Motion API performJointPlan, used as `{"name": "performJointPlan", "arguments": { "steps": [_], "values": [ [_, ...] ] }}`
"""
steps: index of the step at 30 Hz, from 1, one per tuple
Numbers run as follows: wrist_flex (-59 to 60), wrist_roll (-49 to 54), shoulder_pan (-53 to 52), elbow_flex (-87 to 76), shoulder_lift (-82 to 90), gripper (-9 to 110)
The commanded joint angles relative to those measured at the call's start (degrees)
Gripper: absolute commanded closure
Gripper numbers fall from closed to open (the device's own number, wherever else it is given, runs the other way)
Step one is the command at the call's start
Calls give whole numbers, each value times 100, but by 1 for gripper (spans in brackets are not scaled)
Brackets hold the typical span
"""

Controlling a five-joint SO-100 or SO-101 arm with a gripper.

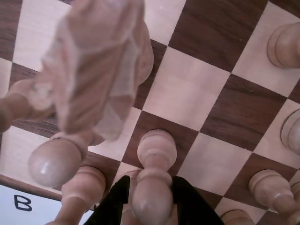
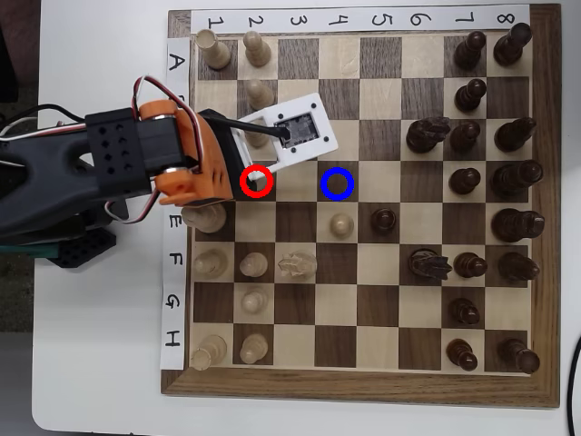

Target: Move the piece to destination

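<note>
Overhead view: the gripper (image 2: 257,181) sits inside the red ring (image 2: 257,181) on the chessboard (image 2: 359,386). The blue ring (image 2: 338,183), two squares to its right, marks an empty dark square. Sixteen dark pieces can be counted on the board's right half; pale ones cluster on the left. In the wrist view the black fingers (image 1: 115,201) are closed against the head of a pale pawn (image 1: 153,183), whose base stands on a dark square.
</note>
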State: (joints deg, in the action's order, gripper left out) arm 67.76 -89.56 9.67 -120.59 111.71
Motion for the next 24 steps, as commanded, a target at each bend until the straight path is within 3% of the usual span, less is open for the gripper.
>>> {"name": "performJointPlan", "arguments": {
  "steps": [1, 24],
  "values": [
    [-62, 35, -62, 18, 62, 91],
    [-360, -53, -176, -70, 185, 101]
  ]
}}
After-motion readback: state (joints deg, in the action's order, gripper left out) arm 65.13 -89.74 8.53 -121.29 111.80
